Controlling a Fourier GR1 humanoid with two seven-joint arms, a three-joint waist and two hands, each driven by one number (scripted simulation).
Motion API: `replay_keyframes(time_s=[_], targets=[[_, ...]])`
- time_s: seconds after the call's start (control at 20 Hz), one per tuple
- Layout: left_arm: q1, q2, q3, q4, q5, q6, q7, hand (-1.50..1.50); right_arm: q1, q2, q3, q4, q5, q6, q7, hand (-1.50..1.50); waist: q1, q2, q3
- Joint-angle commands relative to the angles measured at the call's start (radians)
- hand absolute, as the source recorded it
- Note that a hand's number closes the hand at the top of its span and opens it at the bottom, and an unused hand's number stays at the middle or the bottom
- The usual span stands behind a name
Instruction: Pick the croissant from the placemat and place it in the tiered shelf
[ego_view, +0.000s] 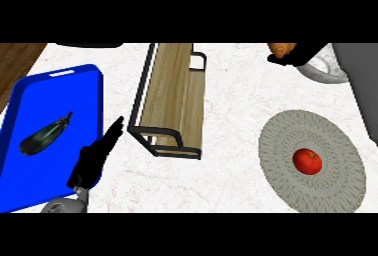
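A white marbled counter (221, 185) fills the view, with a strip of wood floor (16, 57) at its far left corner. The right hand (291, 56) sits at the top right, fingers curled round the croissant (280, 48) — up off the counter, beyond the round grey placemat (284, 150), where a tomato (307, 161) lies. Left of that hand stands the wooden tiered shelf (173, 95). The left hand (96, 155) rests with straight fingers at the edge of a blue tray (81, 90) holding an eggplant (44, 135).

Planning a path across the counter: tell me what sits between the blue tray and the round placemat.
In the head view, the wooden tiered shelf stands between the blue tray and the placemat. The left hand rests at the tray's right edge; the rest is bare counter.
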Motion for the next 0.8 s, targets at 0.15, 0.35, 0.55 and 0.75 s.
replay_keyframes(time_s=[0.15,0.35,0.55,0.75], targets=[[-0.036,0.006,0.027,0.033,0.000,-0.004,0.008,0.00,-0.281,0.103,-0.024,0.271,0.014,-0.039,0.009,1.50,-0.009,0.000,-0.003],[-0.019,0.016,0.029,0.044,0.004,-0.027,-0.027,0.00,-0.349,0.194,-0.034,0.389,0.036,-0.132,0.054,1.50,0.003,0.003,-0.003],[-0.029,0.017,0.038,0.020,0.013,-0.033,0.009,0.00,-0.407,0.234,-0.016,0.450,0.070,-0.167,0.010,1.50,-0.009,0.000,-0.003],[-0.002,0.024,0.027,0.004,0.002,-0.039,-0.016,0.00,-0.459,0.280,0.006,0.518,0.114,-0.232,-0.001,1.50,0.019,0.010,-0.004]])
